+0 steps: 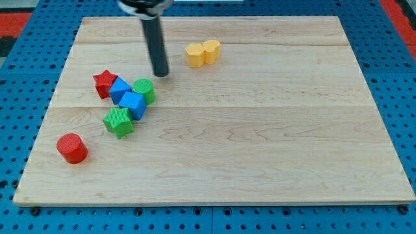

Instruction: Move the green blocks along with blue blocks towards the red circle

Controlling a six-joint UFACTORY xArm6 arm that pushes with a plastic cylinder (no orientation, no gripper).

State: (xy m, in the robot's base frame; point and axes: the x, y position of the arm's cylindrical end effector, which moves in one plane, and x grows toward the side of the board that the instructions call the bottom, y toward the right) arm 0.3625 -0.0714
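The red circle [71, 148] stands near the board's lower left. A green star-shaped block [118, 121] lies up and right of it. A blue cube [133, 104] touches the green star's upper right. A second blue block [119, 89] sits just above, beside a round green block [143, 91] on its right. My tip [160, 74] rests on the board just up and right of the round green block, a small gap away.
A red star [104, 83] touches the upper blue block's left side. A yellow hexagon-like block [195, 55] and a yellow rounded block [212, 51] sit together near the board's top centre. The wooden board [260, 143] lies on a blue pegboard.
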